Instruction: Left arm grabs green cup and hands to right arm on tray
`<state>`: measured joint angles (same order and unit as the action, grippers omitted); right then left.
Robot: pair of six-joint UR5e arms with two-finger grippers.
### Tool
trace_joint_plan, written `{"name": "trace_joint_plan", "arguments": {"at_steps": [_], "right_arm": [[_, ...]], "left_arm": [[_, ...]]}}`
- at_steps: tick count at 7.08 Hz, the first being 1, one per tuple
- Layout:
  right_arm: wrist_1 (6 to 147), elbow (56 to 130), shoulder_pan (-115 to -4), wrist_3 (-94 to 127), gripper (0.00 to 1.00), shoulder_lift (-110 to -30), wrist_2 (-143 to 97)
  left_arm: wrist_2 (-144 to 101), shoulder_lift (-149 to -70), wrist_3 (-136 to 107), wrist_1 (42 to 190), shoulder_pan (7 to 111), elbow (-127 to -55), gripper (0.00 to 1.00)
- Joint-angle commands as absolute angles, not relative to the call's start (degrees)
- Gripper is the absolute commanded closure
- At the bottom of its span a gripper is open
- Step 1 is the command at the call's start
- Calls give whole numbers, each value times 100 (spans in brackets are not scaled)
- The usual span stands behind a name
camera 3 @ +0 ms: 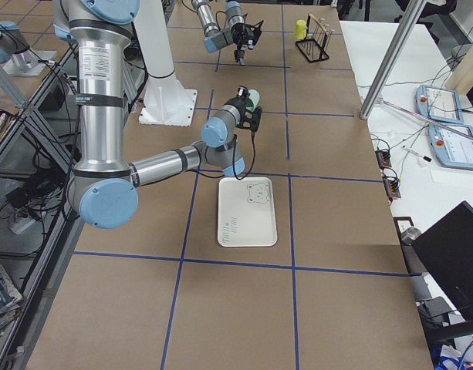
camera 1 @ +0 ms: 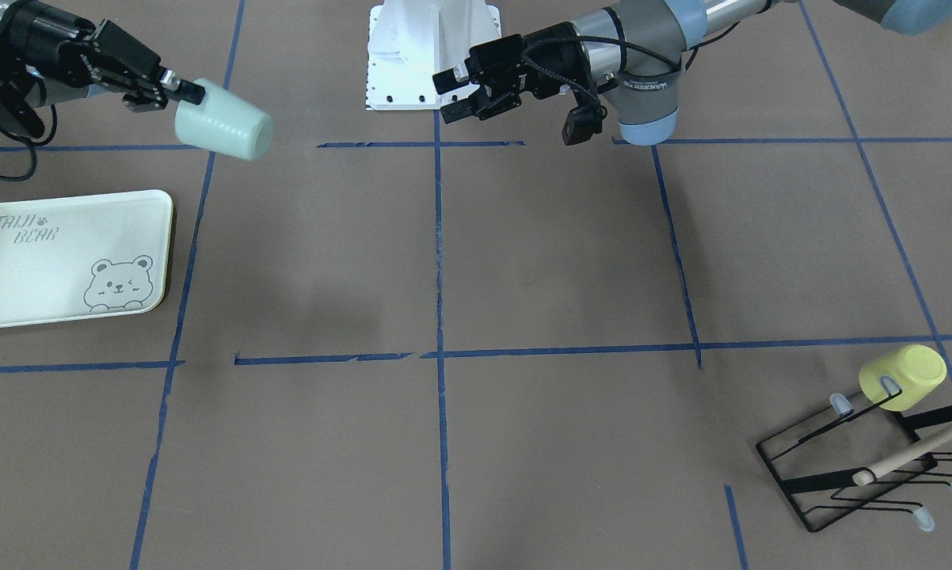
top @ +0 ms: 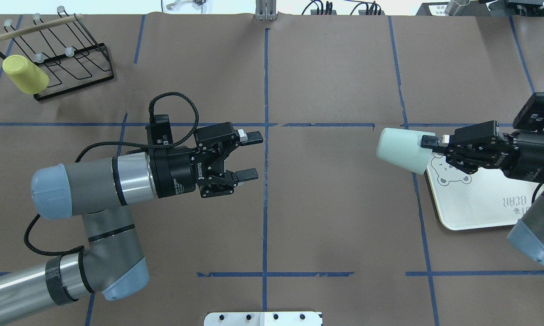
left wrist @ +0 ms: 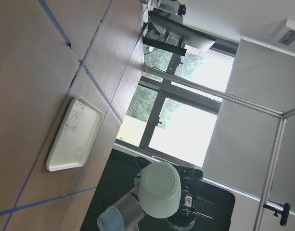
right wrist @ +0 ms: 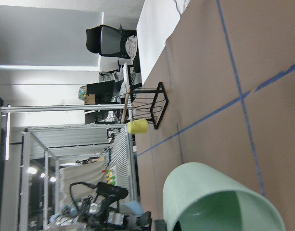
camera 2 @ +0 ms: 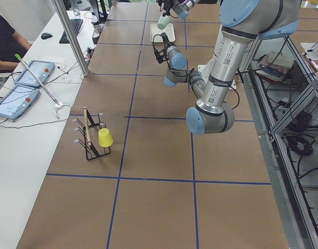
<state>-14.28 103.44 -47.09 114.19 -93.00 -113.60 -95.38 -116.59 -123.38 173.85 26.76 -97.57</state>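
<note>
Table: brown paper top, taped off into a grid with blue lines, and everything plays out on it.
Left arm: reaches in towards the middle of the table, wrist level, pointing across at its partner.
Right arm: comes in from the far side, wrist level too and raised off the surface, aimed back at the centre.
Tray: lies flat on the right arm's side, bear drawing at the end nearer the centre, nothing on it.
Wire rack: black, with a wooden dowel along its top, at the far corner on the left arm's side.
Left gripper: jaws spread wide and nothing between them; it hangs just short of the centre line, well apart from the cup.
Right gripper: here's the grip, fingers pinched on the cup's rim, one finger visible along the outside wall.
Green cup: up in the air in the right gripper, lying on its side, base pointing to the centre; it sits near the tray's bear end but not on it, and it is not directly above the tray.
Yellow cup: hung on a prong at the end of the wire rack, base outward.
</note>
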Motion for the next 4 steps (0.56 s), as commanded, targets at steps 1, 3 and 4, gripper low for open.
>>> {"name": "trace_joint_plan", "arguments": {"at_steps": [1,3,4], "right_arm": [[-234,10362,-5384,9955,100,-9615,-11722],[1154,10389,-6473,8734,100,-9624,-13099],[1691,10389,-6625,8510,100,-9702,-13191]], "left_arm": [[-9554,-11715,-11432,15146,2795,-10325,0],[-9536,-11725,-10288,12975,2873,-10888,0],[-9519,-11716,-9892,11981,3092,-11046,0]]}}
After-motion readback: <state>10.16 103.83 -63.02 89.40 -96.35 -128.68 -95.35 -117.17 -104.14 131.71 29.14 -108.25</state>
